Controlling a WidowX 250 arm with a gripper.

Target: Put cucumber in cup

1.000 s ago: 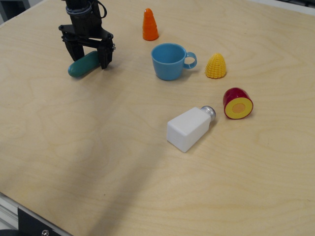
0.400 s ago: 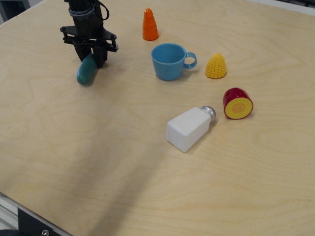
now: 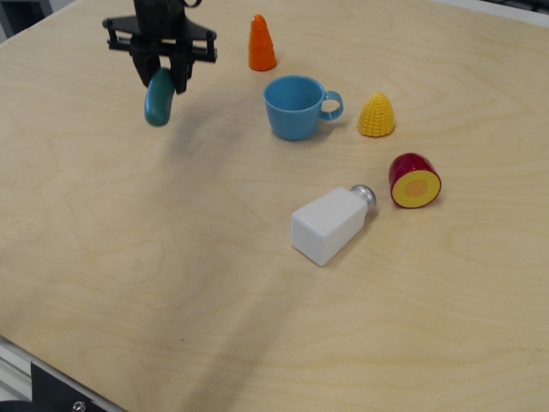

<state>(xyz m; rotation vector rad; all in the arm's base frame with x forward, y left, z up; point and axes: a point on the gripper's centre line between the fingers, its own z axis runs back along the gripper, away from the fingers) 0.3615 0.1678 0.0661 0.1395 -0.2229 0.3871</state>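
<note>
gripper (image 3: 160,70): clenched on cucumber (image 3: 159,98) top, hanging near-vertical for end-first entry | cup (image 3: 293,106): upright, mouth open, right of gripper, apart

Cucumber (image 3: 159,97) in claw (image 3: 161,70), left of cup (image 3: 293,106); carrot (image 3: 262,43) behind.

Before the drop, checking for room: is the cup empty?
Empty as far as visible: the cup stands upright, its interior plain blue; the cucumber hangs in the gripper.
</note>
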